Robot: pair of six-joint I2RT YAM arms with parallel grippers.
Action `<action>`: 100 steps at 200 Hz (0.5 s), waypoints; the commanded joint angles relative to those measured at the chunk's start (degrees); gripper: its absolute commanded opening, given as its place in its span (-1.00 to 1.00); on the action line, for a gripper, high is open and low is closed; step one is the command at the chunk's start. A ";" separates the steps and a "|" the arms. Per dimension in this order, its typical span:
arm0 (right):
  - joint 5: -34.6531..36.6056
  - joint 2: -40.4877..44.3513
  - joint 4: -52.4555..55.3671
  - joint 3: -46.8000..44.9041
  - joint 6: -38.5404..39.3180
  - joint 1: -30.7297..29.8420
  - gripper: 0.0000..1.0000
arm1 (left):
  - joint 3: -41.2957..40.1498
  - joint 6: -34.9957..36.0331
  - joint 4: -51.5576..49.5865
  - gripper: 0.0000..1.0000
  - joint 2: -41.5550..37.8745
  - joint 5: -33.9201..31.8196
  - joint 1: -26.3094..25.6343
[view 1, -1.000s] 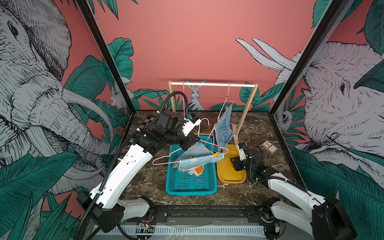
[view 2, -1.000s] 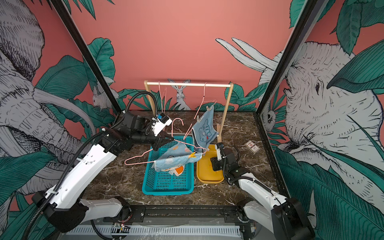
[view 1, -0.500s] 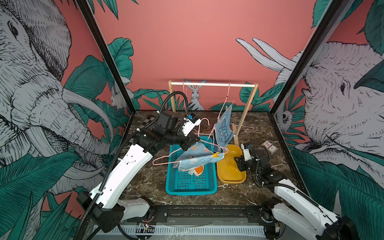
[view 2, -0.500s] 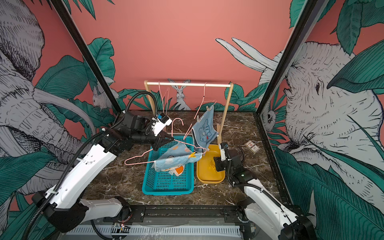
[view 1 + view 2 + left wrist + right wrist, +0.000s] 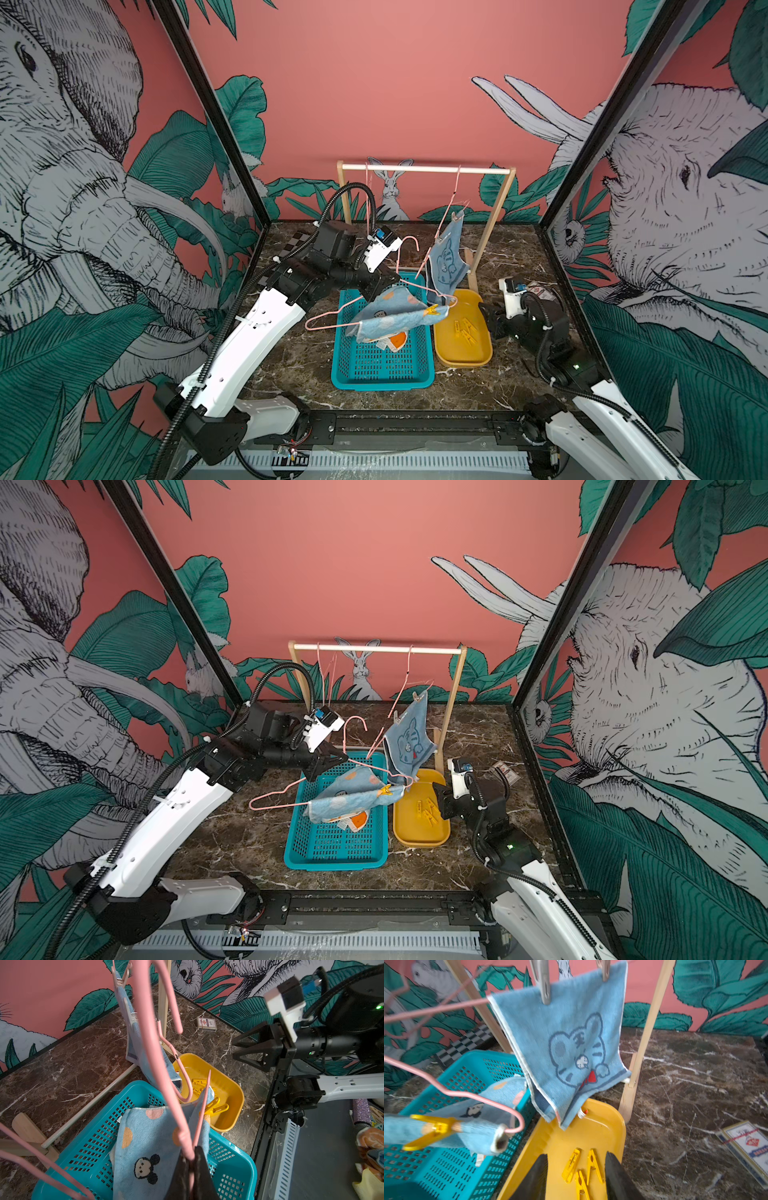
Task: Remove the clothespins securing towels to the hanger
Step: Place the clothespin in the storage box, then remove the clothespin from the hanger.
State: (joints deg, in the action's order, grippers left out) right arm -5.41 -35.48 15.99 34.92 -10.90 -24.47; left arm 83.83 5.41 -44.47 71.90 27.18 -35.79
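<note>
Pinching pink hanger [image 5: 146, 1022], left tool [image 5: 190, 1154] pressed together; right tool [image 5: 576, 1159] spread, apart from yellow clothespin [image 5: 432, 1129] on spotted towel [image 5: 475, 1138].

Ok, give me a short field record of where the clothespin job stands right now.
left gripper: shut on the pink hanger, held over the teal basket
spotted towel: draped on that hanger, one yellow clothespin still on it
right gripper: open, empty, pointed at the yellow tray
tray contents: three loose yellow clothespins
tiger towel: hung at the wooden rack, two pale pegs still on it
basket contents: orange-patterned cloth
</note>
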 commanded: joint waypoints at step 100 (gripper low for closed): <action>-18.89 -2.98 7.10 10.56 9.13 -7.92 -0.14 | 2.12 0.83 -1.49 -1.00 -0.27 3.94 0.33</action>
State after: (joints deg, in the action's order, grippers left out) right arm -21.65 -37.21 20.43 43.35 -5.13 -28.86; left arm 84.03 5.61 -45.10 72.05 28.97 -35.79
